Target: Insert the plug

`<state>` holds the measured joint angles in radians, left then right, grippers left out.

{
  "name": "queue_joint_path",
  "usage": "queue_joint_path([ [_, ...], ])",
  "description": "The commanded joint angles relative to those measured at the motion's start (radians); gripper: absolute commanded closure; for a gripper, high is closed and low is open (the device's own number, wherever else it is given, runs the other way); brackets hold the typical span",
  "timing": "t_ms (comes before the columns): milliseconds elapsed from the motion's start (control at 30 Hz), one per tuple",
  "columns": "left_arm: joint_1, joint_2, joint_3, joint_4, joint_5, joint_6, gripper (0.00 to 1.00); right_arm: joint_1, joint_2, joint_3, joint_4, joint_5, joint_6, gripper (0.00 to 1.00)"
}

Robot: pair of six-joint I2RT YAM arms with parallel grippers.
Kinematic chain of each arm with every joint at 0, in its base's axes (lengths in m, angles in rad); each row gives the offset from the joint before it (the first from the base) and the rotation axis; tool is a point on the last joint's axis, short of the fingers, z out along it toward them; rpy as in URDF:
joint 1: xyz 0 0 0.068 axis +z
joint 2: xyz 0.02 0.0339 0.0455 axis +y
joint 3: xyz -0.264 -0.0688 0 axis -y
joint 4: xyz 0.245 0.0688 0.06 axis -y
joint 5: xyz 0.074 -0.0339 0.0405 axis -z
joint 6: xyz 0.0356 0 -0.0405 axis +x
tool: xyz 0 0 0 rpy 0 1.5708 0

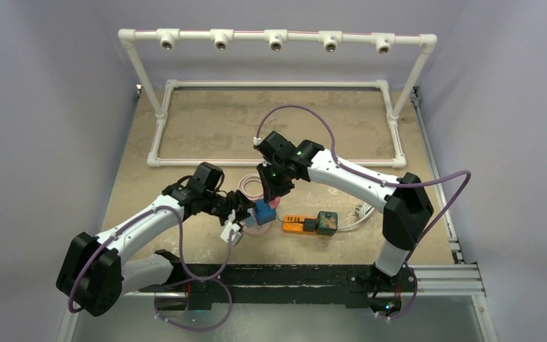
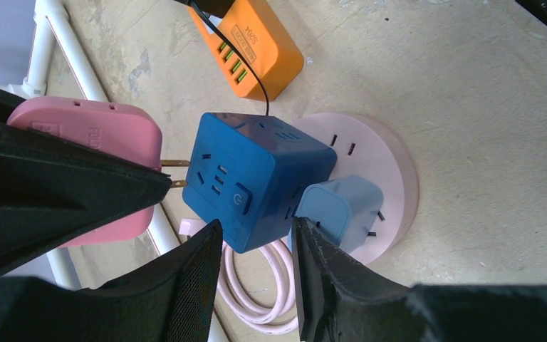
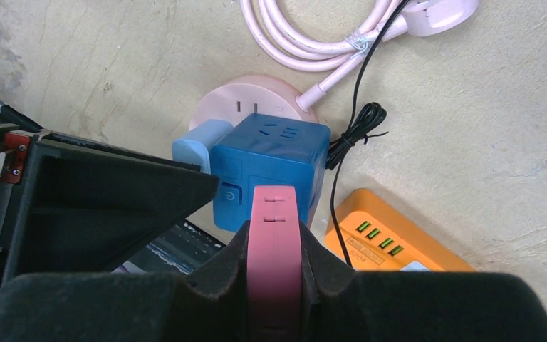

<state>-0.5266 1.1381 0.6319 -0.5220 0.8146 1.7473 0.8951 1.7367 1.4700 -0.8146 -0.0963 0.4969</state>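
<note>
A sand-coloured table [image 1: 206, 121] carries a white pipe frame [image 1: 278, 84] across its far half. The rest sits close together near the front edge.

A round pink power strip [image 2: 388, 164] lies flat, and its pink cable [image 3: 306, 35] is coiled and tied just beyond it. An orange charger [image 2: 263, 50] lies beside it on the table, apart from the strip, with a dark block [image 1: 327, 222] touching its far end. A thin black cord [image 3: 356, 128] runs past it.

A blue cube socket [image 2: 256, 171] stands on top of the round strip. A light-blue charger [image 2: 342, 210] sits against one side of the cube, above the strip. I cannot tell which of the two it is plugged into.

The right gripper [image 3: 274, 239] is clamped on the flat sides of a pink plug [image 3: 274, 214]. The plug is level with the cube, and its two prongs [image 2: 174, 164] reach the cube's side face, while its body is clear of the cube.

The left gripper [image 2: 256, 224] has its fingers a narrow gap apart at the cube's lower corner. One tip is by the cube and the other is against the light-blue charger. Whether they squeeze anything cannot be told.
</note>
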Motion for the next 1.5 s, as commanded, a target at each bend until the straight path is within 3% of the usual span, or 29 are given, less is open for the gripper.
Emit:
queue_joint_path([
  [0,-0.008,0.013,0.046,0.005,0.005,0.023,0.61,0.005,-0.008,-0.003,0.023,-0.011,-0.009,1.0],
  [333,-0.019,0.027,0.034,-0.06,-0.025,0.131,0.69,0.017,-0.016,-0.03,0.055,-0.017,0.02,1.0],
  [733,-0.029,0.004,-0.002,-0.091,-0.056,0.204,0.71,0.032,-0.012,-0.042,0.071,-0.01,0.05,1.0],
  [1467,-0.068,-0.018,-0.042,-0.043,-0.103,0.184,0.76,0.042,-0.027,-0.079,0.09,0.055,0.084,1.0],
])
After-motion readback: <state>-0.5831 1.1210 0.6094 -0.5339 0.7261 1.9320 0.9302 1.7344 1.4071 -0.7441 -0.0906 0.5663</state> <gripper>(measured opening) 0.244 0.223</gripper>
